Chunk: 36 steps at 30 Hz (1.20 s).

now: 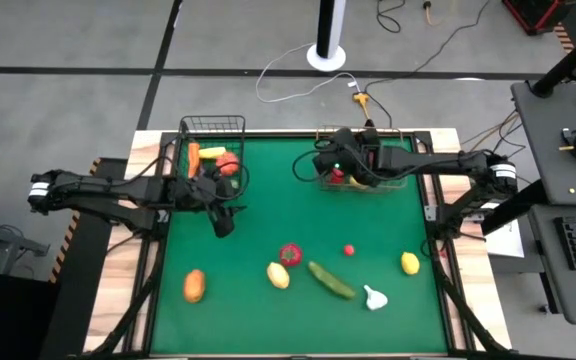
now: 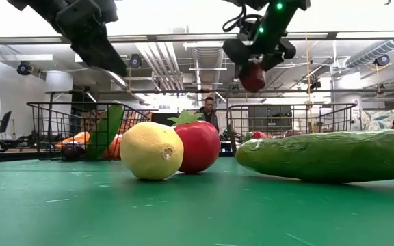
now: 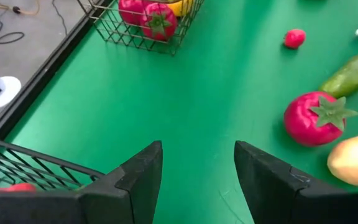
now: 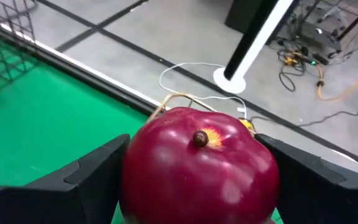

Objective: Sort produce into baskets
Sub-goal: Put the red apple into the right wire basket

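right gripper [image 4: 194,186] clamps a dark red apple [image 4: 199,165] above the 1 o'clock basket [image 1: 393,180] — left gripper [image 3: 197,177] open, empty — seven pieces unsorted.

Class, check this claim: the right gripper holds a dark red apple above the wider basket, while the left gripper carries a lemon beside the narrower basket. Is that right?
Not quite. The left gripper carries nothing: the left wrist view shows only green mat between its open fingers. The rest stands: the right gripper holds the dark red apple above the wider basket, and the left gripper is beside the narrower basket.
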### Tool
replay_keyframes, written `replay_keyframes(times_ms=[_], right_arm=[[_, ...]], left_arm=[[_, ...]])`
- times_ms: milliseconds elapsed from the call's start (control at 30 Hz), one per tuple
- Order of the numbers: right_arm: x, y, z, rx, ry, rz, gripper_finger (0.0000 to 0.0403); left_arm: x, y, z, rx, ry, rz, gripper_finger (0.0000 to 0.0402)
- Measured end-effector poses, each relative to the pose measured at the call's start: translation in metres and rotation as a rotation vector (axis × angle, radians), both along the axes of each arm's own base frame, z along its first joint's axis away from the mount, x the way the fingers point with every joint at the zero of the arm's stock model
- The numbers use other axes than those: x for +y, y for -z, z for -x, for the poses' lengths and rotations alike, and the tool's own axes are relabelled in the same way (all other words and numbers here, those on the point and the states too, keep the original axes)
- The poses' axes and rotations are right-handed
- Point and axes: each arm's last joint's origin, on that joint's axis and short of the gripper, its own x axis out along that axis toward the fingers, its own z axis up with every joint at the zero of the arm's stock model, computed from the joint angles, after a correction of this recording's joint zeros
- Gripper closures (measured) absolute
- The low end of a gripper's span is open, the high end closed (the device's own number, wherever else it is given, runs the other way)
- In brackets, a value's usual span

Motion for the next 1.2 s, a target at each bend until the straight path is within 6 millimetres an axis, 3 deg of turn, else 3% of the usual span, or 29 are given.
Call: replay_keyframes(times_ms=[333, 633, 1000, 1200], right_arm=[[-0.015, 0.029, 0.016, 0.068, 0.08, -0.027, 0.0078], [-0.037, 0.047, 0.033, 0.037, 0.141, -0.221, 0.008], [-0.043, 0.022, 0.046, 0.096, 0.187, -0.474, 0.0079], [-0.045, 0.025, 0.065, 0.276, 0.339, -0.612, 0.0078]], left_arm=[[-0.001, 0.004, 0.003, 0.036, -0.028, 0.037, 0.0218], [-0.001, 0.005, 0.005, 0.067, -0.022, 0.014, 0.0218], [0.004, 0.004, 0.006, 0.092, -0.079, -0.164, 0.0219], [0.004, 0.004, 0.006, 0.093, -0.085, -0.169, 0.0219]])
